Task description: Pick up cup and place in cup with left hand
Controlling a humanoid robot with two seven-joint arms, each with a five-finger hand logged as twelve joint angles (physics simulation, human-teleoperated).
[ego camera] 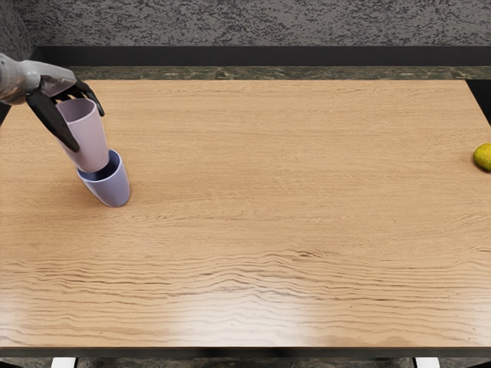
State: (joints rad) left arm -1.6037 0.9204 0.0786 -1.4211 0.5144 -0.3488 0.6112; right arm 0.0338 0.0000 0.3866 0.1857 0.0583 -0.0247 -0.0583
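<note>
Clearly, at the upper left of the frame, the left hand (67,119) pinches the pink cup (92,144) between thumb and fingers. Its base overlaps the mouth of the blue cup (114,189).

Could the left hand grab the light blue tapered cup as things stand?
Probably not: the left hand is holding the pale pink tapered cup, whose base hides part of the light blue cup's mouth. It would likely have to let go first.

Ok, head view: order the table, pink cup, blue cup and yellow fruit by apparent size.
1. Table
2. Pink cup, blue cup: too unsure to rank; pink is raised, overlapping blue
3. Yellow fruit, partly out of frame
</note>
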